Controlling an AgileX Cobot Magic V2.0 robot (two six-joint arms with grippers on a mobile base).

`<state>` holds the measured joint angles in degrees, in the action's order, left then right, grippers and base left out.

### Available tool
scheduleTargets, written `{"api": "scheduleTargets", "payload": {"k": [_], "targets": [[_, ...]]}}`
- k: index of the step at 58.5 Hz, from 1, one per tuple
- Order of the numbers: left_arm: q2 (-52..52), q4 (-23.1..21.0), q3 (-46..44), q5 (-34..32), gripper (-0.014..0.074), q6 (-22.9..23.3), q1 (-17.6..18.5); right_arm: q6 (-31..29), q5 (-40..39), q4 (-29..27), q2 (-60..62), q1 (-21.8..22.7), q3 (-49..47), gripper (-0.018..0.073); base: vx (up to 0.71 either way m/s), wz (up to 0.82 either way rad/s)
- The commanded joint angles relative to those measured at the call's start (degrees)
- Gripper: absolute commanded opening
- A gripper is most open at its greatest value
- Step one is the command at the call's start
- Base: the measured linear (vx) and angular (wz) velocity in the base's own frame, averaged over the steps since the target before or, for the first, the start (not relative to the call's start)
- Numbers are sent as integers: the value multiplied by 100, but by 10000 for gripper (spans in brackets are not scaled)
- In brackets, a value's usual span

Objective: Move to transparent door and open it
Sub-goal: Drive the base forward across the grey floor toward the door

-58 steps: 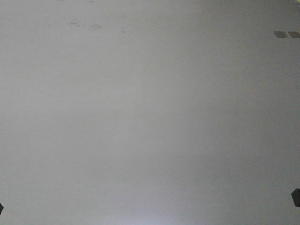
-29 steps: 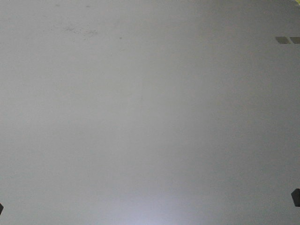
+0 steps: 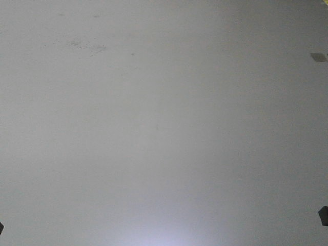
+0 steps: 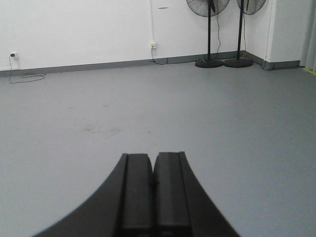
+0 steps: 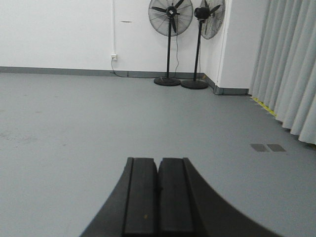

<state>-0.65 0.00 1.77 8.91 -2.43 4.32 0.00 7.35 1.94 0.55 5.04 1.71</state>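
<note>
Holds the left gripper (image 4: 153,159) fully closed, black pads pressed flat together with nothing between them. Holds the right gripper (image 5: 158,163) the same way: pads touching along their whole length, gripping nothing.

Points both wrist cameras low across a bare grey floor (image 4: 148,113) toward a white wall (image 4: 74,29) with a grey skirting strip. Shows two black pedestal fans (image 5: 170,19) side by side near the corner of the room, round bases on the floor, close to a wall socket (image 5: 113,57). Shows a second socket (image 4: 13,55) far left in the left wrist view, with a thin cable (image 4: 27,76) looping on the floor just below. Catches pale curtains (image 5: 291,64) hanging in folds down the right edge of the right wrist view, a yellow floor line (image 5: 264,106) at their foot, and two small dark floor patches (image 5: 268,147) nearby.

Looks down from the front camera on plain grey floor with faint scuffs (image 3: 84,45) upper left. Shows dark tips (image 3: 323,215) at the lower corners, possibly parts of the robot, too cropped to tell.

Finds the transparent door in none of the three views, so cannot tell where it stands.
</note>
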Motion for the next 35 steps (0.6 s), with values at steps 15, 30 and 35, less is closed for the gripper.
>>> {"api": "scheduleTargets", "payload": {"k": [15, 30, 35], "targets": [[41, -32, 54, -486, -6, 18, 27, 0, -479, 32, 90, 27, 23, -6, 42, 14], [41, -32, 54, -486, -6, 18, 27, 0, -479, 32, 90, 27, 23, -6, 46, 22], [41, -32, 54, -486, -6, 18, 27, 0, -479, 32, 90, 27, 23, -6, 47, 27]]}}
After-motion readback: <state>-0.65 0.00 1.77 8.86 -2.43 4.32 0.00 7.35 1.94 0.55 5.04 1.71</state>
